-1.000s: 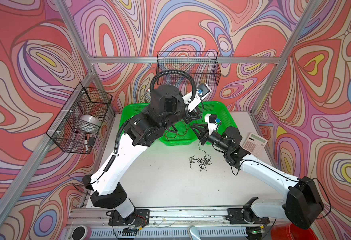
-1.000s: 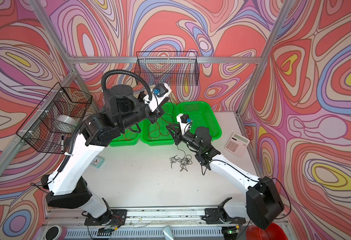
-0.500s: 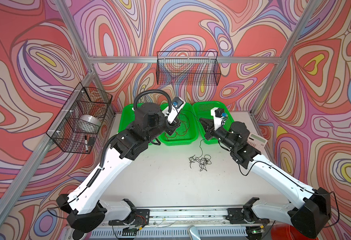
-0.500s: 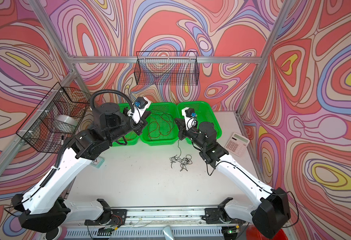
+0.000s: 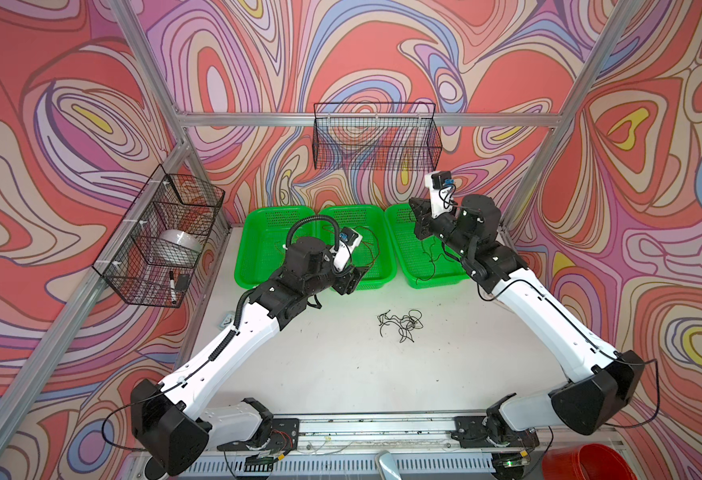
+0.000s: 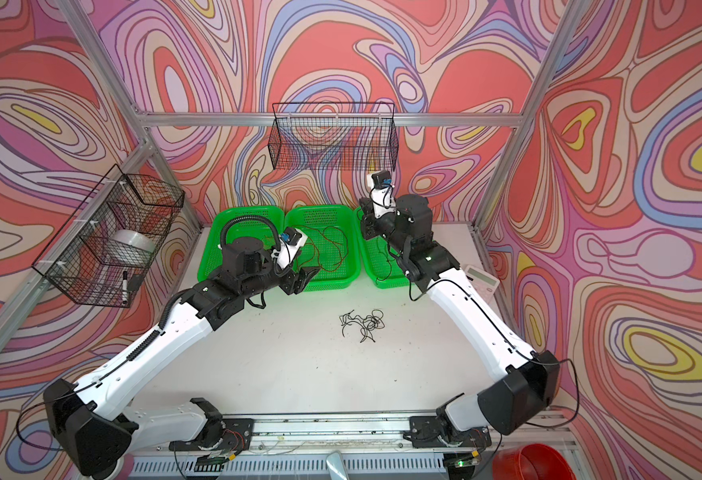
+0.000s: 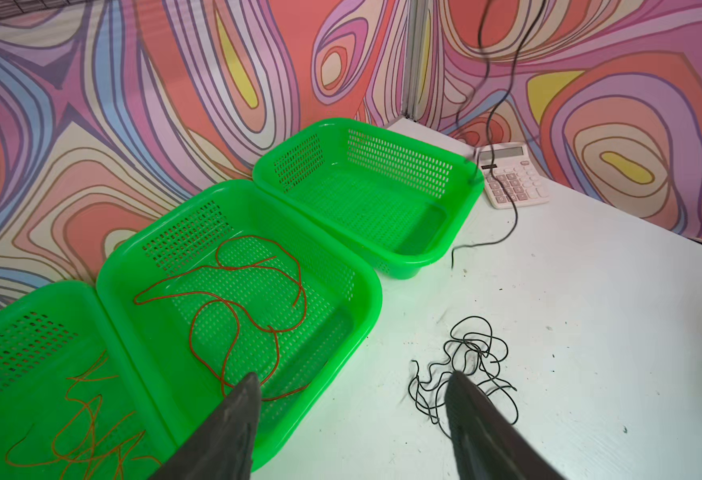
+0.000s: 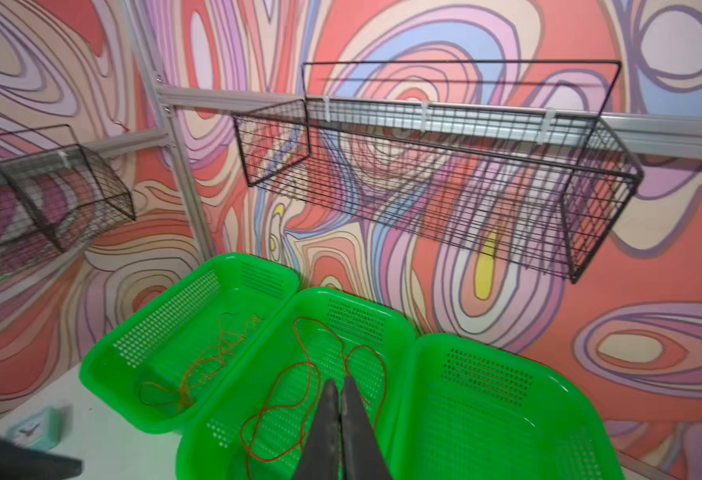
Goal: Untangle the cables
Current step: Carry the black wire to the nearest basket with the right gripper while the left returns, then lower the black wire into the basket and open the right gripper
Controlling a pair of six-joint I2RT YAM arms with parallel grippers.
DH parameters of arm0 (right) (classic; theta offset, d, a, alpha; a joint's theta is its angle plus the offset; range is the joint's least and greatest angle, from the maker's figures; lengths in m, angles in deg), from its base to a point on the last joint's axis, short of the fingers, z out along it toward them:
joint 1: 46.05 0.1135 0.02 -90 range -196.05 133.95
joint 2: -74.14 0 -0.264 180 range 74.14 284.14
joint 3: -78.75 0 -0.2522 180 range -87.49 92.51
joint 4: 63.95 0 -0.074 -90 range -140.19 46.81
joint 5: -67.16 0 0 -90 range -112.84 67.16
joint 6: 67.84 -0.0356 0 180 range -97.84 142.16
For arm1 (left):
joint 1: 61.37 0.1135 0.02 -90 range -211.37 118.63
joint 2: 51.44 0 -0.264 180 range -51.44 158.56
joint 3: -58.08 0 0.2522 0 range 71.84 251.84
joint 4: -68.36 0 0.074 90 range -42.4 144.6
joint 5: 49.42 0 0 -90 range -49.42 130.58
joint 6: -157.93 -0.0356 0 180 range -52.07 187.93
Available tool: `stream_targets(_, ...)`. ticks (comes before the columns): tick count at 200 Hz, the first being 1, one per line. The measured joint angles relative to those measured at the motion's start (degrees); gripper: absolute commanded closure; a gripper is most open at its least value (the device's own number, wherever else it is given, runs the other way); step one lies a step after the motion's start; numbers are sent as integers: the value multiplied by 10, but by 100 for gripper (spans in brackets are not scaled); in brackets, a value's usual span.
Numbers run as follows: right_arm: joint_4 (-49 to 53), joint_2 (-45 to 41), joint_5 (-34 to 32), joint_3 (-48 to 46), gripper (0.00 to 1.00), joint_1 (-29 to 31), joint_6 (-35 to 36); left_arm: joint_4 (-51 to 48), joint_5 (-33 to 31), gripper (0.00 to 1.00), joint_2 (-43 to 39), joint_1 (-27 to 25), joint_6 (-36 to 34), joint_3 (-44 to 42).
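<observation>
Left jaws sprung apart (empty) by middle basket [image 7: 332,274]; right jaws pinch dangling black cable [image 7: 516,212]; calculator [image 7: 515,178] keys illegible.

Four cameras, one table [image 5: 341,374].
Both top views look steeply down from 6 o'clock (near-identical frames); left wrist view, low, faces 2 o'clock across green trays [image 7: 368,299] and black cables [image 7: 471,347]; right wrist view faces 11 o'clock, sharing the trays.

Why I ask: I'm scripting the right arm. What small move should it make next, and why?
Probably lower the right gripper over the rightmost basket and open it: it is shut, a black cable seems to hang from it above that basket, and the basket looks empty in the left wrist view.
</observation>
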Motion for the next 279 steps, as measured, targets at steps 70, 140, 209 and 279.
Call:
stream_targets(70, -8, 151, -102, 96, 100, -68, 32, 43, 48, 33, -6, -16, 11, -135)
stream_targets(140, -24, 277, -143, 170, 100, -108, 54, 56, 40, 34, -29, -31, 17, -186)
stream_targets(209, -17, 329, -179, 190, 100, -144, 50, 60, 41, 34, -20, -31, 21, -186)
stream_targets(279, 35, 398, -178, 165, 85, -189, 66, 59, 41, 34, 0, -37, 21, -185)
